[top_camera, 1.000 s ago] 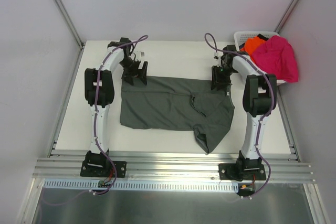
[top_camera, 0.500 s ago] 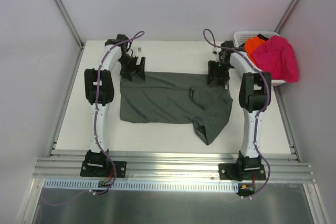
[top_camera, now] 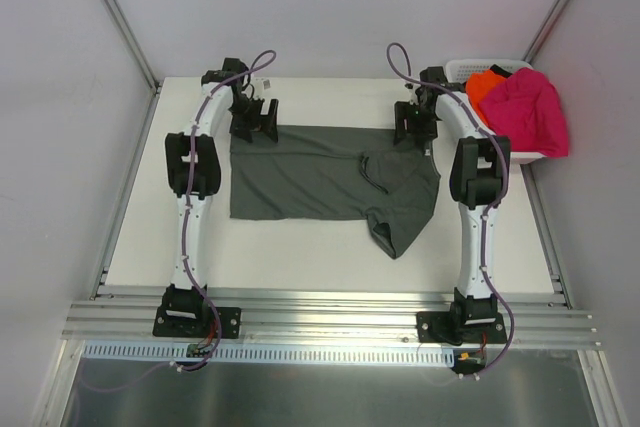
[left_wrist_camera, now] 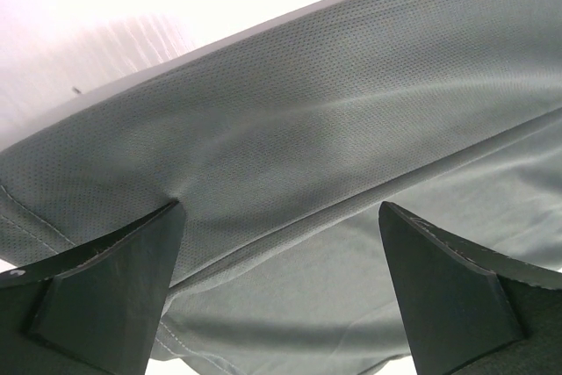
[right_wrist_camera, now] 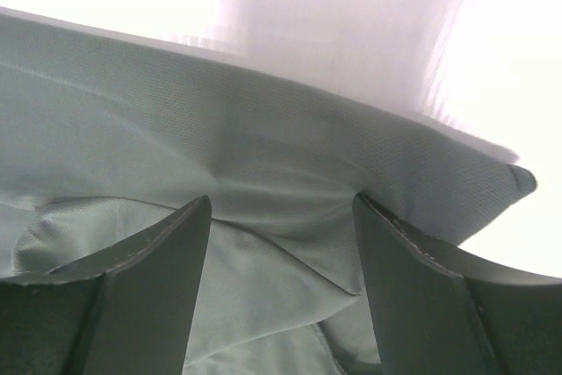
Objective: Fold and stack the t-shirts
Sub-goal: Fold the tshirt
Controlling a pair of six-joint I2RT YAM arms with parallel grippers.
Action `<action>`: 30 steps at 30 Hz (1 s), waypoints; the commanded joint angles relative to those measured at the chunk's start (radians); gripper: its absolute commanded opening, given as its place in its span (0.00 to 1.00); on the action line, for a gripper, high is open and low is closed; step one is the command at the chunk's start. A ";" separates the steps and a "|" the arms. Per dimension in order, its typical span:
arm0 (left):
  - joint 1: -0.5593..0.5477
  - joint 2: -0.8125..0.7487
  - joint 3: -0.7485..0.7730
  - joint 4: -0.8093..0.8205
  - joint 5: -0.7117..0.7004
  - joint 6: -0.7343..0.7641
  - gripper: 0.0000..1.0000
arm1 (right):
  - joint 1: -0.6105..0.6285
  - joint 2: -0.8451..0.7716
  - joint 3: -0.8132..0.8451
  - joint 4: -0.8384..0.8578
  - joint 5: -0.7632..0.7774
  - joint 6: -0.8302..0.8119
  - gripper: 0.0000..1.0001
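Observation:
The large dark grey-green t-shirt (top_camera: 310,177) lies spread on the white table (top_camera: 300,242), with one sleeve part trailing toward the near right. My left gripper (top_camera: 255,127) is at its far left edge and my right gripper (top_camera: 413,130) at its far right edge. In the left wrist view the gripper (left_wrist_camera: 279,217) has its jaws wide apart over the folded cloth edge (left_wrist_camera: 307,129). In the right wrist view the gripper (right_wrist_camera: 283,204) is also open, its tips touching puckered cloth (right_wrist_camera: 263,155). A magenta-pink shirt (top_camera: 527,112) and an orange shirt (top_camera: 484,85) sit in the basket. No blue shirt shows.
The white lattice basket (top_camera: 462,69) stands at the far right corner, close to my right arm. Grey walls enclose the table on three sides. A metal rail (top_camera: 330,307) runs along the near edge by the arm bases.
Both grippers have moved toward the far side of the table, and the grey-green shirt has slid that way with them. Its trailing sleeve part now reaches less far toward the near edge.

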 commanded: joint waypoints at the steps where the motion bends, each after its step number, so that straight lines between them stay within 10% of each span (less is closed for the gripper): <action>1: 0.007 0.028 0.050 0.027 -0.042 0.013 0.95 | -0.003 0.001 0.062 0.018 0.028 0.003 0.70; 30: -0.002 -0.423 -0.173 0.025 -0.049 0.000 0.99 | 0.270 -0.265 -0.151 0.010 -0.156 0.134 0.72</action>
